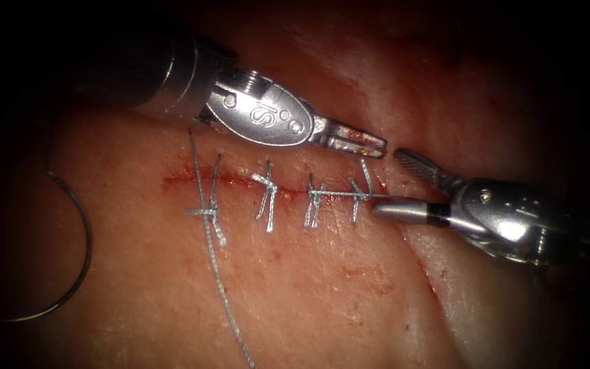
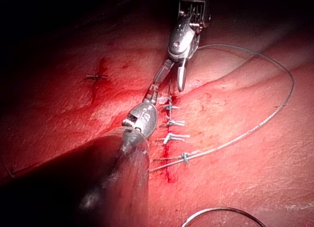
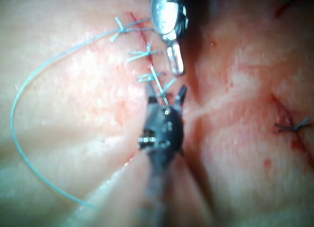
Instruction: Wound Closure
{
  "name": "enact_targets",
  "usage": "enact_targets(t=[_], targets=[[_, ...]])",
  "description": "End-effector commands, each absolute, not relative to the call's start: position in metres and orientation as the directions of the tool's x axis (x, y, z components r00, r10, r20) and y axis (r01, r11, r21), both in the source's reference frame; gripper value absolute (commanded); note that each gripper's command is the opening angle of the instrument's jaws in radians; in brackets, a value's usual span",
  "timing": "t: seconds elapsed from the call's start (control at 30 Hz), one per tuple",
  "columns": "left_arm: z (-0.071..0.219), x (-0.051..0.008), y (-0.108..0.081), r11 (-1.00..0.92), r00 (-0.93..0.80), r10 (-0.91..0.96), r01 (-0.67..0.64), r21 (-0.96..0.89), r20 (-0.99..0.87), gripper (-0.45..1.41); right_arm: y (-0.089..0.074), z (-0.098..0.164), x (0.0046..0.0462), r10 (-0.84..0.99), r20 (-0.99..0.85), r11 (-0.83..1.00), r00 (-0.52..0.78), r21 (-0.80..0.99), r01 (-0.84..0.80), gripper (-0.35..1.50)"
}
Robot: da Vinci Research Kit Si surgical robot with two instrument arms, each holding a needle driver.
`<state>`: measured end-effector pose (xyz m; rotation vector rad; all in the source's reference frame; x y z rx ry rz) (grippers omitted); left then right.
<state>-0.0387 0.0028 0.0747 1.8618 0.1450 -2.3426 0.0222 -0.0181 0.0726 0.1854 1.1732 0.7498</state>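
Observation:
The cut [image 1: 186,182] in the tissue [image 1: 308,287] runs left to right and carries several knotted stitches [image 1: 313,201]. My left tool [image 1: 377,146] hovers just above the rightmost stitch [image 1: 360,188], jaws shut, with nothing seen between them. My right tool [image 1: 386,181] stands open at the cut's right end, its jaws either side of a thread tail [image 1: 343,195] from that stitch; it holds nothing. The curved needle [image 1: 80,232] lies free on the tissue, far left. Its thread [image 1: 221,287] trails down from the leftmost knot [image 1: 206,212]. Both tools meet at the stitch row [image 2: 169,121], [image 3: 147,65].
The thread sweeps in a wide loop [image 2: 274,114] over the tissue beside the cut, also visible as a pale arc [image 3: 19,104]. A second short stitched cut [image 2: 98,77], [image 3: 292,125] lies apart from the main one. Red fluid [image 1: 370,273] stains the tissue around the cut.

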Motion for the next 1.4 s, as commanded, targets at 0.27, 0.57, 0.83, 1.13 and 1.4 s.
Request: enact_targets(t=[0.27,0.57,0.83,1.13,1.4], targets=[[0.0751,-0.0394,0.0026,-0.984,-0.217,-0.055,0.178,0.016,-0.975,-0.45,-0.0176,0.0734,0.0256,0.634,-0.757,0.739,0.160,0.531,-0.415,1.33],[0.0747,-0.0396,0.0023,-0.984,-0.215,-0.052,0.180,0.012,-0.975,-0.45,-0.0168,0.0746,0.0282,0.639,-0.755,0.734,0.145,0.542,-0.410,1.33],[0.0743,-0.0401,0.0023,-0.983,-0.213,-0.048,0.181,0.008,-0.976,-0.45,-0.0168,0.0753,0.0295,0.650,-0.748,0.722,0.138,0.550,-0.420,1.33],[0.0743,-0.0403,0.0025,-0.983,-0.212,-0.046,0.182,0.007,-0.976,-0.45,-0.0170,0.0753,0.0299,0.657,-0.742,0.718,0.136,0.561,-0.411,1.33],[0.0730,-0.0407,0.0023,-0.985,-0.201,-0.035,0.175,-0.001,-0.979,-0.45,-0.0169,0.0760,0.0298,0.662,-0.738,0.714,0.132,0.567,-0.412,1.33]])
